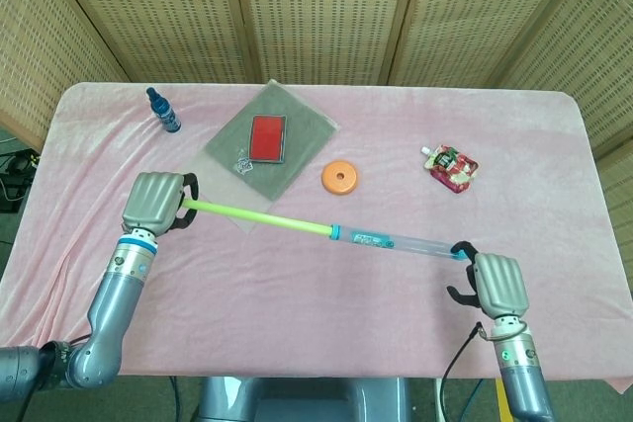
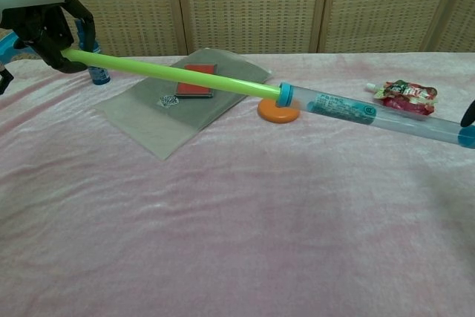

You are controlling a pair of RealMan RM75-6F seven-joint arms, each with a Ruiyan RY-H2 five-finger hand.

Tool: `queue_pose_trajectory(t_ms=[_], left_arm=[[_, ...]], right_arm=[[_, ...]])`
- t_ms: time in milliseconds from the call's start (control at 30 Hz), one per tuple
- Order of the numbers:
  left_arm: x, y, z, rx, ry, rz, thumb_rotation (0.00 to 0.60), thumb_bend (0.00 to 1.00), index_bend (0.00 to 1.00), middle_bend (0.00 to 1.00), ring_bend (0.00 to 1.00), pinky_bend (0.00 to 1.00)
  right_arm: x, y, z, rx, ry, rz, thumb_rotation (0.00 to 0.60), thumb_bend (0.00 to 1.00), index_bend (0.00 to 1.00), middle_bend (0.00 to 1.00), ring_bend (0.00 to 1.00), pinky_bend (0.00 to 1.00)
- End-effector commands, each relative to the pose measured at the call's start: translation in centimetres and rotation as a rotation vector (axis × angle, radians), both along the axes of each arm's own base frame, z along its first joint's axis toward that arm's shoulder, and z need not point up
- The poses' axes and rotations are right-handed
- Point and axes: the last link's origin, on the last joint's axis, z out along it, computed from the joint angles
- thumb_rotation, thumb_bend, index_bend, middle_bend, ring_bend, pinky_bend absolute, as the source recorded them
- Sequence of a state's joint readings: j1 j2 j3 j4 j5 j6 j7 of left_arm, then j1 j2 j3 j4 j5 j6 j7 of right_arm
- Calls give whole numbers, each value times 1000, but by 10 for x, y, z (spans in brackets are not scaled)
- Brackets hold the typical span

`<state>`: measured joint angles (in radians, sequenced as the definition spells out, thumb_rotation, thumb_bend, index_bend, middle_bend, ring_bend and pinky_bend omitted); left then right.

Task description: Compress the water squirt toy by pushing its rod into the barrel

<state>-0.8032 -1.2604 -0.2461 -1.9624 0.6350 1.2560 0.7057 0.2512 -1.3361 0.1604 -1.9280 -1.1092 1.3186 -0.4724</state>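
Observation:
The squirt toy is held off the pink cloth: a clear barrel (image 1: 396, 241) (image 2: 371, 114) with a blue tip on the right, and a long green rod (image 1: 257, 215) (image 2: 171, 76) drawn far out to the left. My left hand (image 1: 153, 202) (image 2: 41, 12) grips the rod's far end. At the barrel's blue tip is my right hand (image 1: 492, 282); one dark fingertip (image 1: 461, 248) (image 2: 468, 112) reaches over the tip and the thumb stays apart below. No closed hold on the barrel shows.
A grey mat (image 1: 272, 140) with a red card (image 1: 267, 137) lies behind the rod. An orange disc (image 1: 339, 178) (image 2: 278, 111) sits just behind the barrel's collar. A red pouch (image 1: 453, 167) (image 2: 404, 96) lies back right, and a blue bottle (image 1: 163, 111) back left.

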Motion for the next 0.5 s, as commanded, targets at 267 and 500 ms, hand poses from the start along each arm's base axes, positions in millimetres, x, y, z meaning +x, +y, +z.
queue_pose_trajectory(t_ms=[267,500], left_arm=[[-1,-1,1,-4,0,4,600,649,838,918,829,765],[0,-2,1,-8,-8,0,600,649,838,918,829,765]], right_arm=[[0,-9,-6,-43,11,-20,600,379,323,1000,1000,833],[2,-13,-7,-65,15,-28,600,380,326,1000,1000,833]])
